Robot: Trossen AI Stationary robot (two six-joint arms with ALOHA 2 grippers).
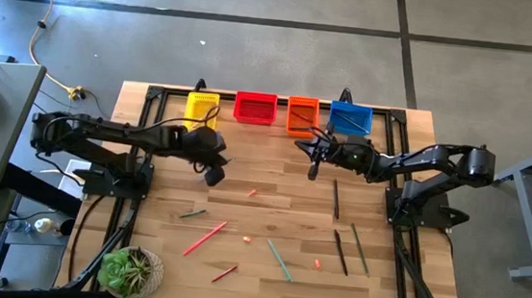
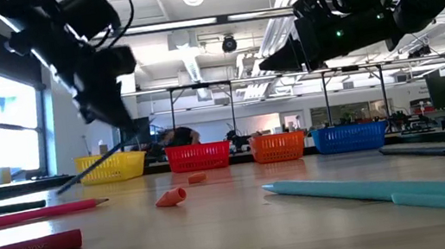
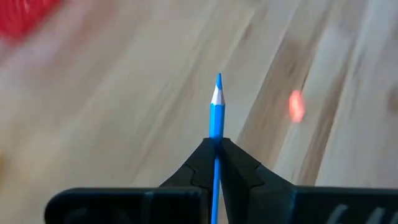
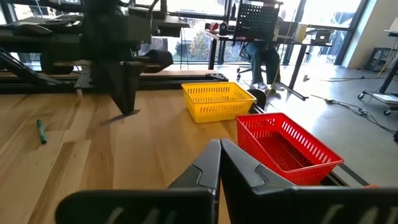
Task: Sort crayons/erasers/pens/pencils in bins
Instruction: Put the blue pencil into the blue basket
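Note:
My left gripper [image 1: 214, 173] hangs over the table's middle left, near the yellow bin [image 1: 202, 107], and is shut on a blue pencil [image 3: 216, 118]. In the low view that pencil [image 2: 89, 171] slants down from the gripper [image 2: 112, 114], above the table. My right gripper [image 1: 315, 165] is shut and empty [image 4: 219, 152], held level in front of the orange bin [image 1: 302, 115]. The red bin [image 1: 255, 108] and blue bin [image 1: 351, 118] complete the row at the far edge. Small orange-pink erasers [image 1: 251, 193] [image 1: 246, 237] [image 1: 317, 263] lie on the wood. My left gripper pinches the blue pencil's shaft [image 3: 216, 134] between its two fingers, a short way behind the sharpened tip. The tip sticks out to one side of the fingertips and the pencil runs roughly across the fingers. The fingers slant down from the table's left, and the pencil is lifted clear.
Loose sticks lie across the near half: a red one [image 1: 205, 238], a teal one [image 1: 279, 259], dark pens [image 1: 336, 199] [image 1: 341, 252], a green one [image 1: 359, 249] and a green marker [image 1: 193, 214]. A potted plant [image 1: 130, 270] stands at the near left corner.

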